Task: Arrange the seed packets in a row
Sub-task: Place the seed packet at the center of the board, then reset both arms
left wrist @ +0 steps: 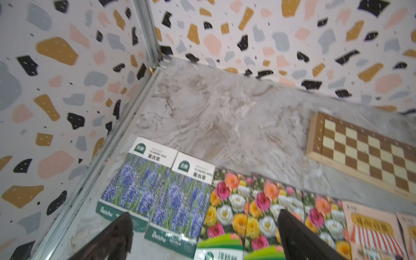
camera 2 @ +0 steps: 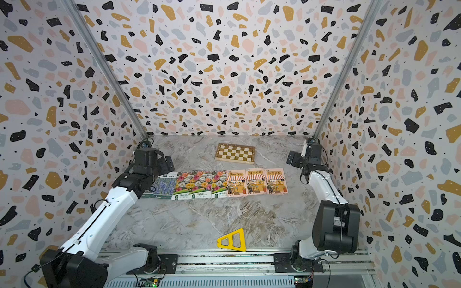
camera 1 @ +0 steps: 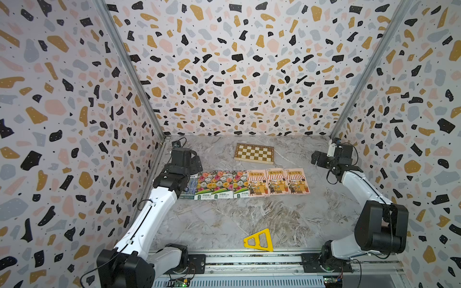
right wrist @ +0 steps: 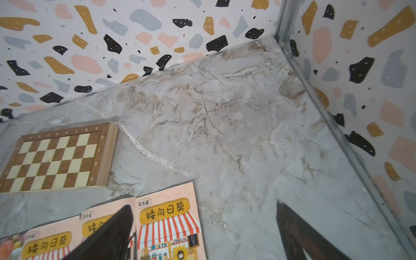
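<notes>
The seed packets lie side by side in one row across the marble table (camera 1: 249, 219). Two purple lavender packets (left wrist: 139, 180) are at the left end. Three multicoloured flower packets (camera 1: 219, 184) follow, then three pink shop packets (camera 1: 277, 180). In both top views the left arm covers much of the lavender pair. My left gripper (left wrist: 203, 212) hangs open above the lavender and flower packets, holding nothing. Past the row's right end, my right gripper (right wrist: 203, 204) is open and empty over the last pink packet (right wrist: 171, 225) and bare marble.
A brown-and-cream chessboard (camera 1: 254, 153) lies behind the row near the back wall. A yellow plastic triangle (camera 1: 259, 240) rests at the front edge by the rail. Patterned walls close in the left, right and back sides.
</notes>
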Available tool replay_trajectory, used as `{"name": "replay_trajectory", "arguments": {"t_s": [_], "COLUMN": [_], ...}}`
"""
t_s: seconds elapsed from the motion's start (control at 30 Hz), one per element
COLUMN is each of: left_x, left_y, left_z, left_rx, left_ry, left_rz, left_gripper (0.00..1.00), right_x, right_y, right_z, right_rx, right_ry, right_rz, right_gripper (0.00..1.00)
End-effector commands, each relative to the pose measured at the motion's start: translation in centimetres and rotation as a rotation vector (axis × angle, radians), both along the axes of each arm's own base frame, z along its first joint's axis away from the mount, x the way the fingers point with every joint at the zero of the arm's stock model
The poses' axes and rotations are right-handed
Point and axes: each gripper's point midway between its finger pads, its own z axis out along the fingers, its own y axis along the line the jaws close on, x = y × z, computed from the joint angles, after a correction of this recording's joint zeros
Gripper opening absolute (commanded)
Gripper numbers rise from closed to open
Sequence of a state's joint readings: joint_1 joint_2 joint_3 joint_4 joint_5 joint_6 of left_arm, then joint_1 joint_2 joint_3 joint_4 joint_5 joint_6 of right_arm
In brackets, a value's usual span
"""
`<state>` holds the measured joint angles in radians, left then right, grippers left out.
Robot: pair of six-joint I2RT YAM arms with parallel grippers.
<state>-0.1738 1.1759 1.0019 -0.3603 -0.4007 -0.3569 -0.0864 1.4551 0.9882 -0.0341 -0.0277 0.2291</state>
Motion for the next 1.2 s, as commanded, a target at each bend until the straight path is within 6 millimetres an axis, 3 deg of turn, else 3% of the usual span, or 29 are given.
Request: {"name": "replay_trajectory", "arguments": {"t_s": [0.0, 0.13, 0.33, 0.53, 0.8, 0.97, 1.17], "left_x": [1.6, 1.0, -0.5, -2.3, -0.9, 1.4, 1.2], "left_y": [3.3, 5.5, 6.0, 6.2, 3.0, 0.8, -0.4], "left_z": [0.0, -2.6, -7.3, -12.3, -11.0, -13.2, -13.9], "left_rx": [0.100, 0.170, 0.212, 0.204, 0.178, 0.157, 0.151], "left_ry": [-0.117, -0.119, -0.134, -0.032, -0.221, -0.143, -0.172], "left_rz": [0.138, 0.156, 0.151, 0.154, -0.059, -0.210, -0.291], "left_gripper": [0.99, 0.99, 0.99, 0.99, 0.99, 0.99, 0.99], "right_x": [-0.2, -0.9, -1.7, -2.7, -4.1, -4.9, -6.2], "right_y": [-1.2, -1.3, 0.6, 1.9, 4.3, 5.0, 4.9], "right_z": [2.2, 1.0, -1.7, -3.9, -4.9, -5.0, -5.2], "right_rx": [-0.078, -0.114, -0.153, -0.263, -0.280, -0.280, -0.263], "right_ry": [-0.135, -0.164, -0.206, -0.226, -0.317, -0.361, -0.424], "right_rz": [-0.126, -0.161, -0.130, -0.071, 0.089, 0.130, 0.136], "right_gripper": [1.00, 1.00, 1.00, 1.00, 1.00, 1.00, 1.00]}}
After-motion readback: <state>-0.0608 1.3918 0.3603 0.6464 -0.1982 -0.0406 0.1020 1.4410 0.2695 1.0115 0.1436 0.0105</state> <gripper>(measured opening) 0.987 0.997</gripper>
